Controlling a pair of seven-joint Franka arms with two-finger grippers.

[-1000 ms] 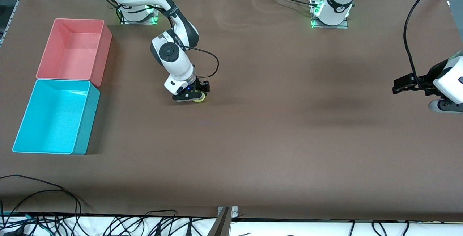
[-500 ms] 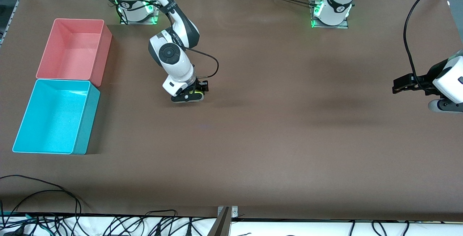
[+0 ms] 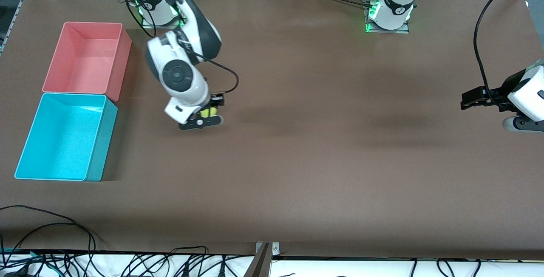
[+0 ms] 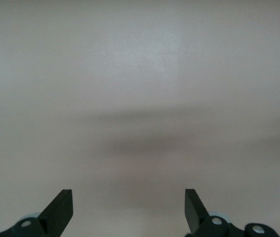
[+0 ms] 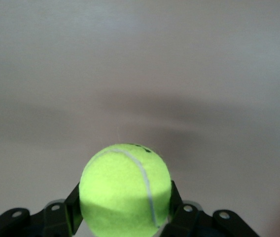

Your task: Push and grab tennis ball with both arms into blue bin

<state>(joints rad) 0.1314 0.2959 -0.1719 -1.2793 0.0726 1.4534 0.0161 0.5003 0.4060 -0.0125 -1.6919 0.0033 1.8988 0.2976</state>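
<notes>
Fingers of your right gripper are clamped on the tennis ball, one on each side of it. In the right wrist view the ball sits squarely between the two dark fingers, with its curved seam facing the camera and bare brown surface under it. You are carrying it in the air, over open surface toward the right arm's end, not over either bin.

The blue bin stands near that end of the surface, nearer to the front camera than the pink bin, and the two stand just beside each other. You can see into both from the front view: nothing lies in the blue bin, and nothing in the pink one either.

Your left gripper waits in the air over the left arm's end of the surface, well apart from the ball. Its fingers stand wide with nothing between them; the left wrist view shows only plain surface under them.
</notes>
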